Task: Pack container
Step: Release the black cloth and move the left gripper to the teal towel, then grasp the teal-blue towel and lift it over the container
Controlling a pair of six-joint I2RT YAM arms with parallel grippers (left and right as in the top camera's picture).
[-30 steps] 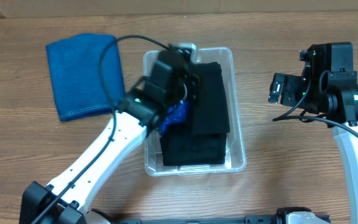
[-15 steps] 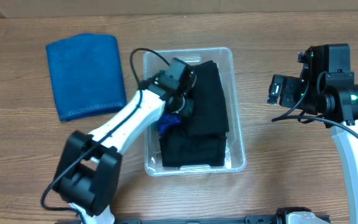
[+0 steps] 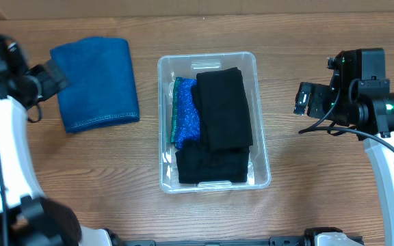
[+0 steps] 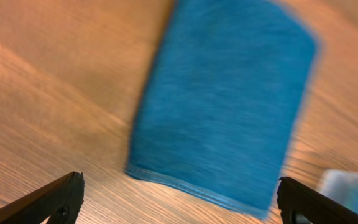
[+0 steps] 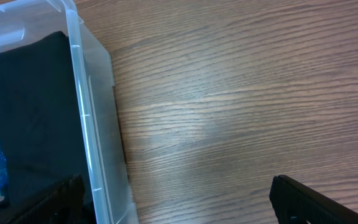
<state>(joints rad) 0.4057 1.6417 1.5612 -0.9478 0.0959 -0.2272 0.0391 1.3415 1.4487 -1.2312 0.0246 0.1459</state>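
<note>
container, long axis top-to-bottom overhead, upright

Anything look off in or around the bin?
Nothing spilled or damaged. The sparkly blue-green cloth sits bunched against the left wall of the container beside the black cloths, and a blue towel lies outside on the table.

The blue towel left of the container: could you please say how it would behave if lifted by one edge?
The blue towel looks like soft folded cloth, so it would probably droop and may unfold. It lies flat on the wooden table, so it should neither roll nor tip; pushing would likely bunch it.
</note>
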